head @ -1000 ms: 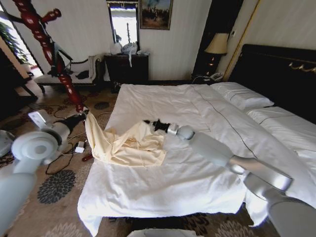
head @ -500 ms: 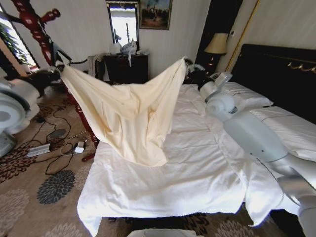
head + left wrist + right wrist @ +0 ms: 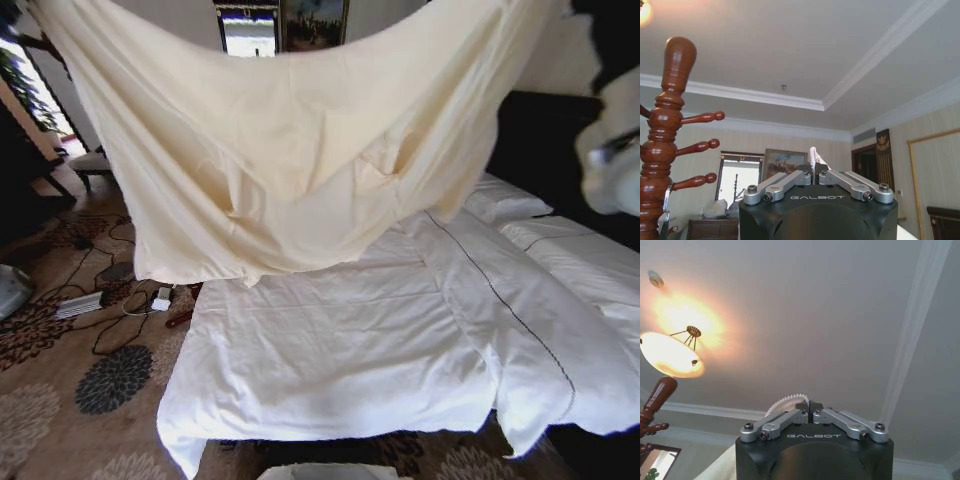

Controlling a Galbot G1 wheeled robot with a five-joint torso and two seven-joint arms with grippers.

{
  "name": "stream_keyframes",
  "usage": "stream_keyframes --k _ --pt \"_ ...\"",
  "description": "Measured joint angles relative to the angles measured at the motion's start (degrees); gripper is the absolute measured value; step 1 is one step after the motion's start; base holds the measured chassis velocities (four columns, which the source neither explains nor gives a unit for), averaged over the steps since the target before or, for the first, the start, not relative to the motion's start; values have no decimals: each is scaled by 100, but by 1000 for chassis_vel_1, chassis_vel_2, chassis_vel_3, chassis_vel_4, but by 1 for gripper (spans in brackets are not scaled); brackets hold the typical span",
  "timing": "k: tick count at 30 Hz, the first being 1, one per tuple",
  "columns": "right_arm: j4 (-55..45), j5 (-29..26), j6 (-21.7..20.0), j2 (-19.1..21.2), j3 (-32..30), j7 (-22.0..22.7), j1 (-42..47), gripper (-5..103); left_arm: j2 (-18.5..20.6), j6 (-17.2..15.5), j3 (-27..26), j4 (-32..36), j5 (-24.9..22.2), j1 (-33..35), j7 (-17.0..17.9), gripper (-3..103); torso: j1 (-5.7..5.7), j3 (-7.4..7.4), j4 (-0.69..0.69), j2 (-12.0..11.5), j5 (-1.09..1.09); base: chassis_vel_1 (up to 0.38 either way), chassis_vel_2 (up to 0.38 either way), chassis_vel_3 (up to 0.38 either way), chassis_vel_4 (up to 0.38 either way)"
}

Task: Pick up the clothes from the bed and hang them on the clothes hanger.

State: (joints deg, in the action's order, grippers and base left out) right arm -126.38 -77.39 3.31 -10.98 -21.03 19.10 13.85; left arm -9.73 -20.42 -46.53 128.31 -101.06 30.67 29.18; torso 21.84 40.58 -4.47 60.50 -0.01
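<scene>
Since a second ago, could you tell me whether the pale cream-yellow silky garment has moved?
Yes. The cream-yellow garment has gone up off the white-duveted bed, where it lay crumpled, and now hangs spread wide above it.

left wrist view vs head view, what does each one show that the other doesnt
Left wrist view alone: the top of the clothes hanger with its knobbed pegs, the ceiling, and the left gripper, fingers closed on a pale fold of cloth.

Head view alone: the clothes spread wide and hanging above the bed, clear of the duvet, plus the patterned carpet.

Both: the framed painting on the far wall, and the pale garment itself.
</scene>
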Motion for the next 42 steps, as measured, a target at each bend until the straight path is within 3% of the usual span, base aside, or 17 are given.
stream_keyframes --k 5,6,9,11,12,14,15,16,17,20,24,28,32,36,38,40,42 --pt "62 424 -48 69 -89 115 644 0 -94 -71 563 154 573 18 21 2 3 4 4 -1 2 0 0 0 0" --pt "159 774 -67 55 -224 119 1243 0 -193 -104 951 124 863 28 18 2 5 4 1 -2 2 0 0 0 0" --pt "348 1197 -86 -49 -253 86 1719 0 -304 -137 1456 -53 1166 13 -14 2 4 4 1 -2 3 0 0 0 0" --pt "822 1643 -91 -292 -80 -82 1933 0 -430 -132 2218 -467 1537 -255 -154 2 4 4 1 -2 0 0 0 0 0" --pt "822 1643 -91 -292 -80 -82 1933 0 -430 -132 2218 -467 1537 -255 -154 2 4 4 1 -2 0 0 0 0 0" --pt "1209 1819 -94 -492 109 -223 1912 0 -557 -102 2941 -791 1840 -669 -270 2 4 4 4 -2 0 0 0 0 0" --pt "1597 1978 -94 -760 389 -355 1760 0 -743 -68 3637 -1156 2107 -1178 -372 2 4 5 -1 -3 1 0 0 0 0" --pt "1853 2062 -91 -957 613 -414 1592 0 -885 -57 3952 -1373 2224 -1454 -424 2 6 5 -2 -3 2 0 0 0 0" --pt "1853 2062 -91 -957 613 -414 1592 0 -885 -57 3952 -1373 2224 -1454 -424 2 6 5 -2 -3 2 0 0 0 0" --pt "2398 2182 -10 -1549 1174 -465 1071 0 -1373 -52 4363 -1935 2277 -1966 -460 2 8 6 -1 -4 6 0 0 0 0" --pt "2671 2249 250 -1938 1427 -556 777 0 -1667 5 4395 -2206 2225 -2107 -482 2 8 6 4 -4 -2 0 0 0 0" --pt "2530 2296 412 -2001 1462 -629 919 0 -1689 95 4241 -2042 2192 -1893 -537 2 5 4 5 -4 -1 0 0 0 0" --pt "1974 2353 399 -1531 1169 -628 1593 0 -1425 44 4122 -1587 2265 -1569 -555 2 6 4 -2 -4 2 0 0 0 0" --pt "795 2388 316 -660 278 -547 2723 0 -794 -259 3896 -625 2289 -1202 -440 2 3 2 -4 -3 -3 0 0 0 0" --pt "-47 2091 243 -256 -403 -469 3140 0 -388 -322 3326 77 1847 -1234 -398 2 -1 0 1 -1 0 0 0 0 0" --pt "-128 1995 231 -224 -471 -457 3144 0 -340 -323 3149 154 1651 -1294 -382 2 -1 0 1 0 -1 0 0 0 0" --pt "-141 1101 16 -287 -352 -367 2724 0 -252 -276 2369 -176 587 -1899 -254 2 -2 -1 3 2 5 0 0 0 0"
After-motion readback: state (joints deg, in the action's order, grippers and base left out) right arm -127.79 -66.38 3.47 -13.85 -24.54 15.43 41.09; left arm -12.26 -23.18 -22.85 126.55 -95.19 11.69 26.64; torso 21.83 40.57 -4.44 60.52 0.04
